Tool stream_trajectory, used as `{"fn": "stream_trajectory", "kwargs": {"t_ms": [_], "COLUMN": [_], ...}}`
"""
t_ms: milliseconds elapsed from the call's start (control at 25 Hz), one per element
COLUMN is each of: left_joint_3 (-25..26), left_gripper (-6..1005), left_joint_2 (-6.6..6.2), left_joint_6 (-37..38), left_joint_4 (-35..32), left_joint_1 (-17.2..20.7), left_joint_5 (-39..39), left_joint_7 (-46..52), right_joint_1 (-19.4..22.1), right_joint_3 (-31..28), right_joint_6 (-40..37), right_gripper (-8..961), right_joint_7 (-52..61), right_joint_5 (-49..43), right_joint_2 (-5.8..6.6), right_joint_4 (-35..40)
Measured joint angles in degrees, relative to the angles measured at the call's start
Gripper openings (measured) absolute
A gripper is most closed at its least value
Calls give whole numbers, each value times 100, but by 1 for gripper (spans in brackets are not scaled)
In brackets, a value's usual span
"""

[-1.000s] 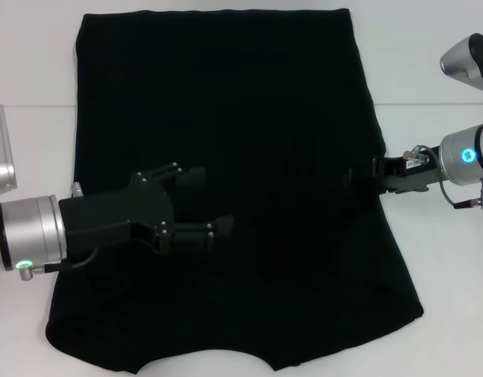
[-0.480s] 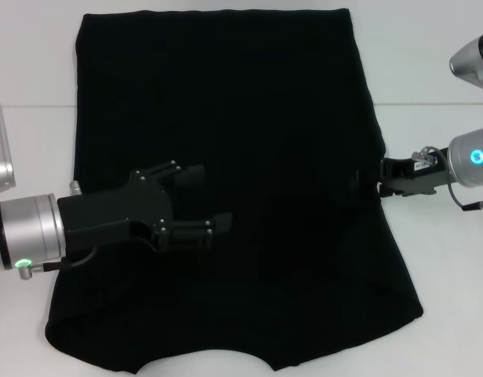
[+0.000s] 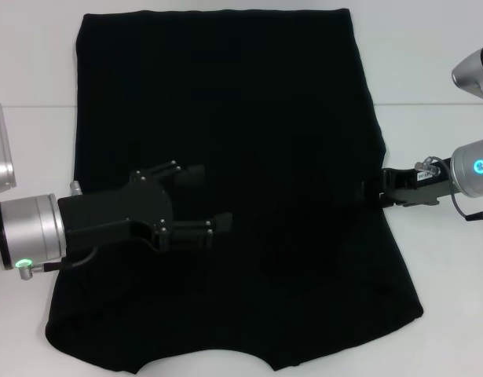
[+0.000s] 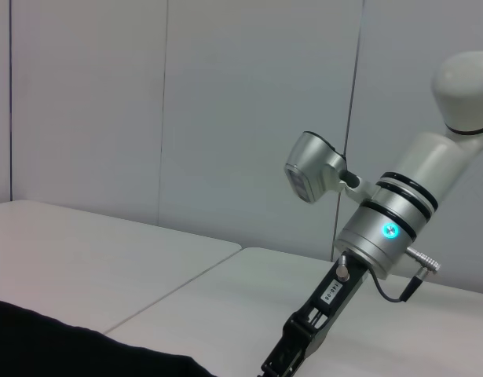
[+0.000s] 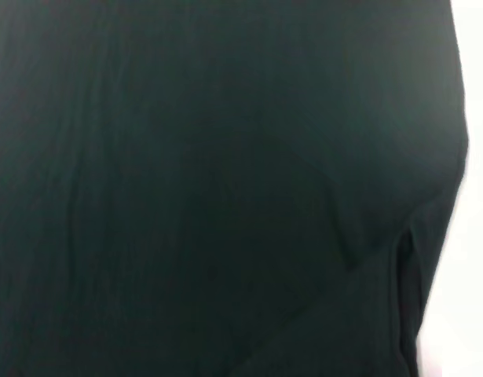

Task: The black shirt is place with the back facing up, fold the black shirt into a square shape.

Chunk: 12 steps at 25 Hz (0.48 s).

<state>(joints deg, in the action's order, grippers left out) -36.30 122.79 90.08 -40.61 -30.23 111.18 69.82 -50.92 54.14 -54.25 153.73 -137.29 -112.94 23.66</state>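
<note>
Head view: a white table (image 3: 429, 47) carries the black shirt (image 3: 225, 94), spread flat for folding. The left gripper (image 3: 200, 200) hovers over it, fingers apart (ready to grasp). The right gripper (image 3: 382, 186) meets the shirt's right edge; its closure cannot be told.

Left wrist view: the right gripper (image 4: 292, 353) angles down toward the black shirt (image 4: 60, 349).

Right wrist view: the black shirt (image 5: 186, 157) fills most of the frame.

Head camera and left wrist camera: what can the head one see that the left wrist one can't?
Only the head view shows the whole black shirt spread flat on the white table, with the left gripper open over it.

Only the left wrist view shows the wall panels behind the table and the right arm's upper joints.

Both show the right gripper at the shirt's right edge, some black shirt, and white tabletop. Neither shows clearly whether that gripper is open or shut.
</note>
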Motion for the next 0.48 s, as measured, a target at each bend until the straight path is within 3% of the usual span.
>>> {"fn": "stream_trajectory", "kwargs": {"t_ms": [240, 480], "left_joint_3": [0, 0], "left_gripper": [937, 936], "left_joint_2": [6, 8], "left_joint_6": [0, 1], "left_joint_4": [0, 0], "left_joint_1": [0, -6], "left_joint_5": [0, 0], "left_joint_7": [-2, 1], "right_joint_1": [54, 64], "right_joint_3": [0, 0], "right_joint_6": [54, 186], "right_gripper": [478, 384], "right_joint_7": [5, 8], "right_joint_5": [5, 12], "right_joint_2": [3, -28], "right_joint_4": [-3, -3]}}
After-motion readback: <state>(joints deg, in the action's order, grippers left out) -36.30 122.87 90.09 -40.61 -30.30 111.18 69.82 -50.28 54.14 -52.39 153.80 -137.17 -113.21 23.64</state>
